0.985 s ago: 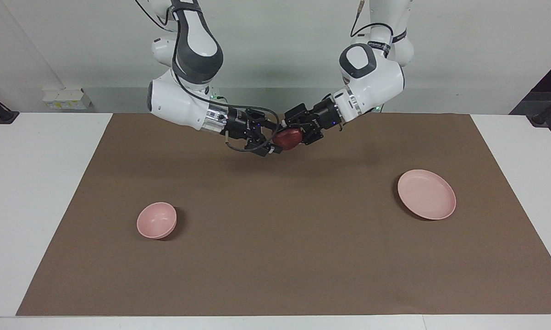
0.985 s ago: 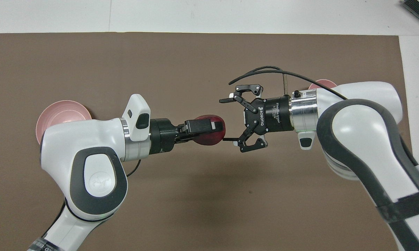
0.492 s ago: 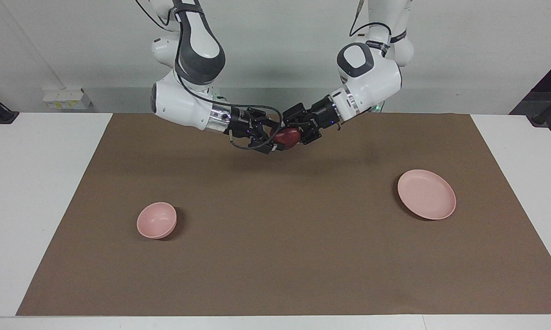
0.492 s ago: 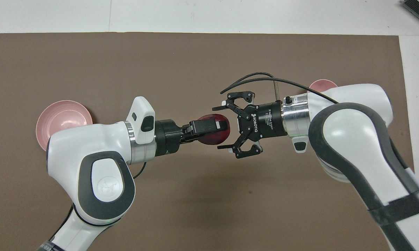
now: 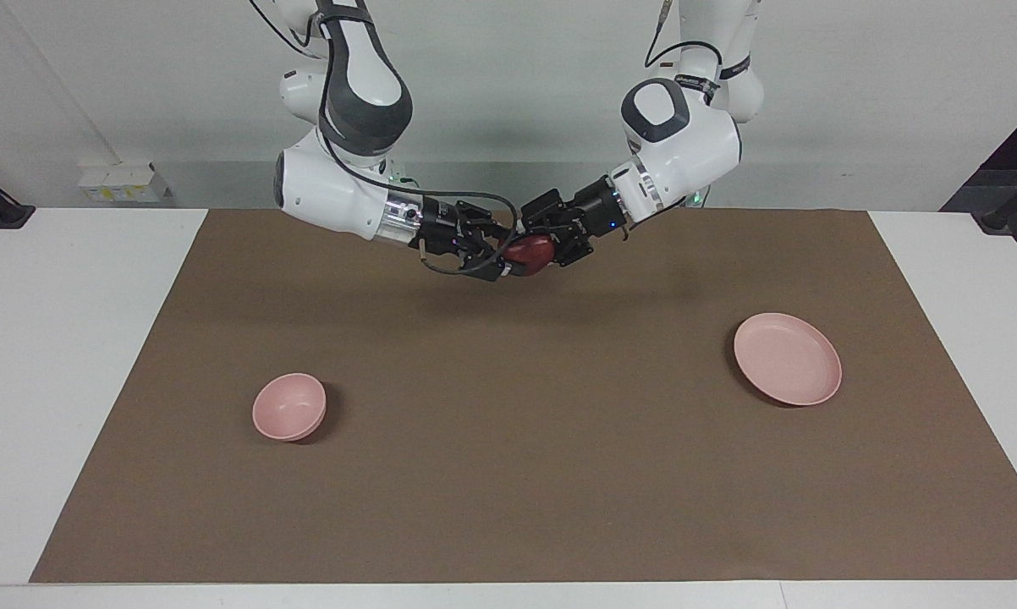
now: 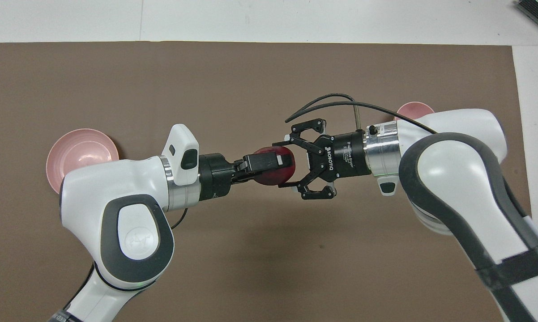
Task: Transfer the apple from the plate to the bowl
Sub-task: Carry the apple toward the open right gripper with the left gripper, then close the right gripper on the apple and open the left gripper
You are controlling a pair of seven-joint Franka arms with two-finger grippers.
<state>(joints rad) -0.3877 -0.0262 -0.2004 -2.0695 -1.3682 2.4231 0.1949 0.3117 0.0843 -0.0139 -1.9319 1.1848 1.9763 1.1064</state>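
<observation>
Checked left gripper (image 6: 269, 164) first: fingers pinched onto the apple (image 6: 283, 172), entering from 9 o'clock on the overhead view, one finger (image 6: 263, 161) lying across the top of the fruit. Checked right gripper (image 6: 283, 164) next: closed on the same apple from 3 o'clock, with fingertips bearing on it at about 12 and 6 o'clock and outer links splayed wide. Confirmed on the facing view: left gripper (image 5: 552, 239) and right gripper (image 5: 493, 258) meeting nose to nose, with the apple (image 5: 530, 252) clamped between them.

Found the apple dark red, raised clear of the brown mat (image 5: 508, 440), over the middle of its width. Noted a soft shadow on the mat underneath.

Located the plate (image 6: 82, 152) flat on the mat at 9 o'clock from the apple on the overhead view, toward the left arm's end, partly covered by the left arm; seen whole and bare on the facing view (image 5: 788, 359).

Located the bowl (image 6: 414, 108) at roughly 2 o'clock from the apple overhead, toward the right arm's end, mostly hidden by the right arm; seen upright with nothing inside on the facing view (image 5: 288, 408). Recorded both dishes well apart from the apple and from each other.
</observation>
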